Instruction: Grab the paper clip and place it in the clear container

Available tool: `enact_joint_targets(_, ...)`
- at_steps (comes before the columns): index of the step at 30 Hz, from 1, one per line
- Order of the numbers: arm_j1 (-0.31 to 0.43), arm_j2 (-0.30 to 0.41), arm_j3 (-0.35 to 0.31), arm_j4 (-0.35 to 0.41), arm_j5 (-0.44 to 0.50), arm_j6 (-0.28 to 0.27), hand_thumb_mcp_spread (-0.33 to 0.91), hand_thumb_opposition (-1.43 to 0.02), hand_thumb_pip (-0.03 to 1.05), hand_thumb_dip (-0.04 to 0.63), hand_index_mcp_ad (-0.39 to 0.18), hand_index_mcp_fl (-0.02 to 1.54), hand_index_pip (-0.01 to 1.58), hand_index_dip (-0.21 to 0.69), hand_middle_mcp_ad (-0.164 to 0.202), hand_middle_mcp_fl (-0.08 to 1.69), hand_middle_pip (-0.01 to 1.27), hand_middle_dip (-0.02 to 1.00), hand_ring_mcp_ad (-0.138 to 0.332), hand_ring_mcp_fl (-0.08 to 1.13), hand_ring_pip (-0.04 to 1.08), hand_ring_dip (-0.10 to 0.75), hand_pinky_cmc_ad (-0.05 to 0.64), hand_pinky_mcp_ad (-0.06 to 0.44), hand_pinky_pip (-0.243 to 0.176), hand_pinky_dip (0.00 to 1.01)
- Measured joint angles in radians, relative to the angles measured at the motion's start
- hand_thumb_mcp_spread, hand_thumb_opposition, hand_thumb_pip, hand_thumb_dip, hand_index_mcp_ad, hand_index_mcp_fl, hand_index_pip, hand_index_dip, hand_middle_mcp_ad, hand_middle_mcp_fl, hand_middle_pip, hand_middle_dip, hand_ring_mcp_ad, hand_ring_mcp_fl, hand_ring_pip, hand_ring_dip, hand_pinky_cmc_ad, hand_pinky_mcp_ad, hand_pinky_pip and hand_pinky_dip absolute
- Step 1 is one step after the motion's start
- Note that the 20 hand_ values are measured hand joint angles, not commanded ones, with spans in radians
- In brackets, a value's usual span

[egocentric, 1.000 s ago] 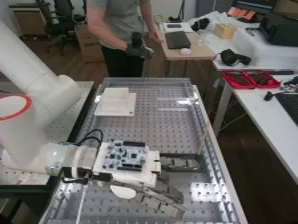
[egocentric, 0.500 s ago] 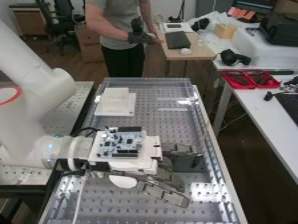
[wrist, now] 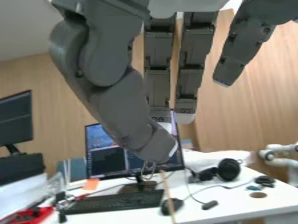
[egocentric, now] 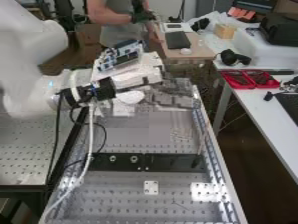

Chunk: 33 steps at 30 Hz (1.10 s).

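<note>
My hand (egocentric: 174, 95) is over the far part of the bench in the high view, fingers straight, pointing to the right side. In the wrist view the hand (wrist: 158, 75) has its fingers extended, with the thumb bent beside them and nothing visible between. A thin dark line (egocentric: 179, 204) lies on the perforated bench plate (egocentric: 120, 200) near the front; I cannot tell whether it is the paper clip. A faint see-through shape (egocentric: 179, 134) stands out on the bench just nearer than the hand; whether it is the clear container is unclear.
A black bar (egocentric: 173, 162) with round knobs crosses the bench, and a small white plate (egocentric: 151, 187) lies nearer. A thin wooden stick (egocentric: 202, 137) stands by the right rail. Cables hang from the arm. Red trays (egocentric: 247, 80) sit on the side table.
The arm and hand have risen and moved toward the bench's far end, uncovering the black bar and the small white plate. The fingers are still straight.
</note>
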Motion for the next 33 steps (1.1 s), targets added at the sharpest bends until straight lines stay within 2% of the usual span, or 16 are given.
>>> enact_joint_targets(6,0.113,0.044,-0.026,0.03,0.025,0.035,0.7,-1.16,0.72,0.34,-0.152,0.19,0.18,-0.182,-0.01,0.87,0.82,0.75,0.037,0.63,0.11,0.541,0.445,0.283,0.099,0.15)
enact_joint_targets(14,0.248,0.05,-0.025,0.038,0.071,0.053,0.7,-1.16,0.72,0.34,-0.152,0.21,0.15,-0.182,-0.01,0.88,0.82,0.75,0.037,0.65,0.11,0.541,0.445,0.291,0.096,0.15)
enact_joint_targets(21,0.34,-0.008,0.009,0.038,0.117,0.055,0.69,-1.16,0.72,0.34,-0.154,0.22,0.14,-0.182,-0.01,0.87,0.82,0.75,0.037,0.65,0.11,0.541,0.443,0.29,0.096,0.15)
enact_joint_targets(33,0.384,-0.13,0.08,-0.016,0.166,0.075,0.7,-1.17,0.72,0.34,-0.152,0.22,0.14,-0.182,-0.01,0.88,0.82,0.75,0.037,0.65,0.11,0.541,0.445,0.29,0.096,0.15)
